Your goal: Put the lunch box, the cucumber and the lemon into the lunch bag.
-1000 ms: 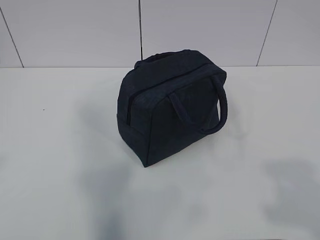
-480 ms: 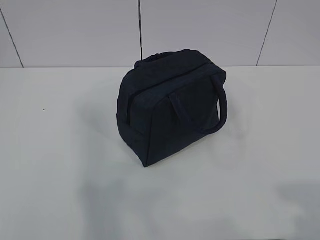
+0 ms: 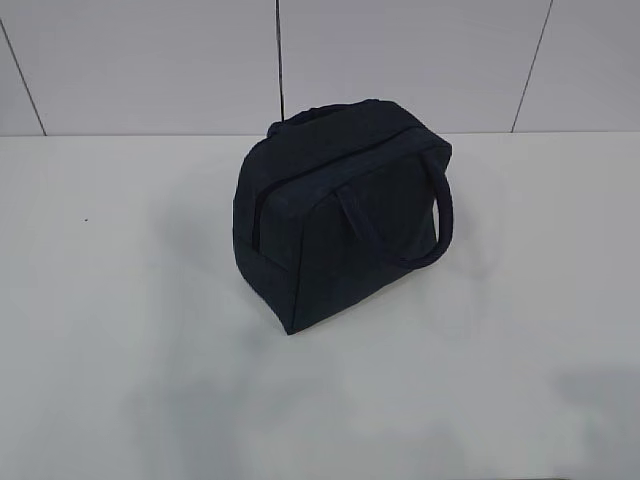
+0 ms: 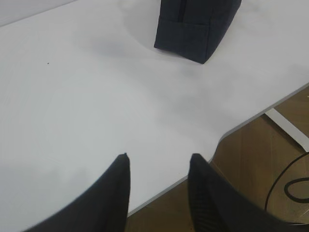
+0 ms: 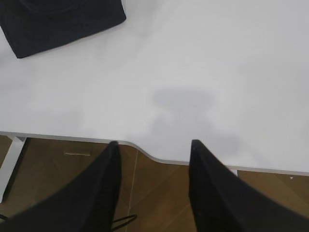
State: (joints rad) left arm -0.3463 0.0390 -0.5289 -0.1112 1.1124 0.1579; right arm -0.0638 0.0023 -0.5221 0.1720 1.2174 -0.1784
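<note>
The dark navy lunch bag (image 3: 340, 215) stands upright mid-table with its zipper shut and a loop handle on its right side. Its lower corner shows at the top of the left wrist view (image 4: 195, 26) and at the top left of the right wrist view (image 5: 58, 21). My left gripper (image 4: 158, 157) is open and empty above the table's front edge, far from the bag. My right gripper (image 5: 153, 143) is open and empty above the front edge too. Neither gripper shows in the exterior view. The lunch box, the cucumber and the lemon are out of view.
The white table (image 3: 120, 300) ends in a curved front edge (image 4: 227, 133), with brown floor and a black cable (image 4: 294, 186) below. A white tiled wall (image 3: 150, 60) stands behind the table.
The bag has not moved. The faint arm shadows on the front of the table have shrunk and slid toward the bottom edge.
</note>
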